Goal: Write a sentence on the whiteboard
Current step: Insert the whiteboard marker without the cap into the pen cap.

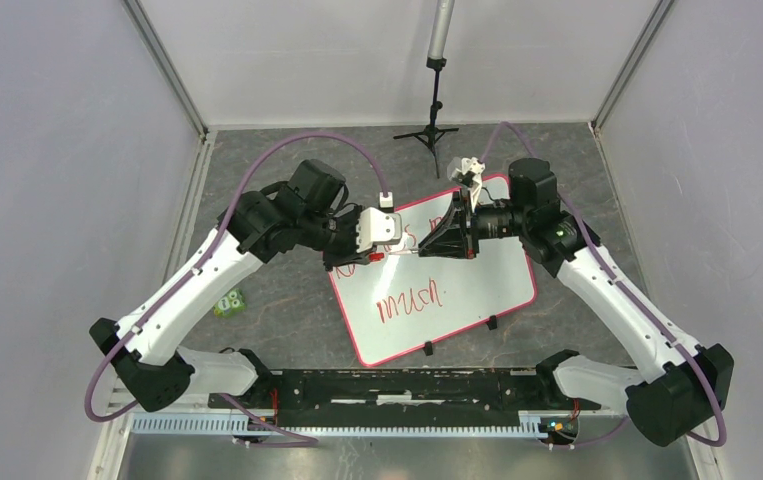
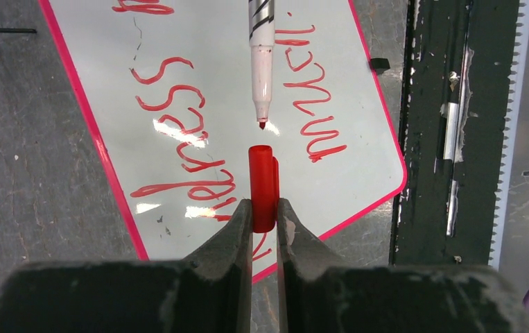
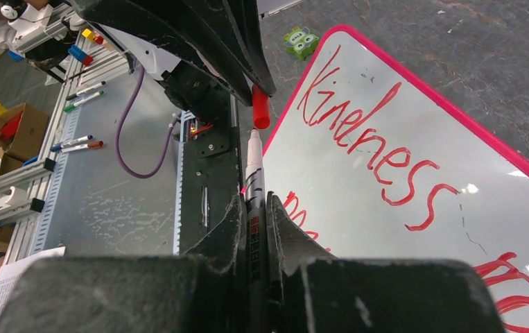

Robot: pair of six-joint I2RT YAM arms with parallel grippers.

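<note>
The whiteboard [image 1: 477, 285] lies tilted on the grey table, its red-pink rim [image 2: 88, 125] showing in the left wrist view. The sentence [image 1: 409, 303] is in red marker: "Kindness" [image 3: 372, 139] runs above further words. My left gripper [image 2: 264, 208] is shut on a red marker cap [image 2: 263, 184], whose open end faces away from the fingers. My right gripper [image 3: 254, 201] is shut on the white marker [image 3: 255, 163]. The marker's red tip [image 2: 262, 125] points at the cap, a small gap short of it. Both grippers hover over the board's upper left part.
A small green toy [image 1: 228, 301] sits on the table left of the board. A black tripod stand [image 1: 435, 110] is at the back. Black clips [image 1: 491, 323] are on the board's near edge. A black rail [image 1: 407, 385] runs along the table front. Spare markers [image 3: 81, 144] lie beyond it.
</note>
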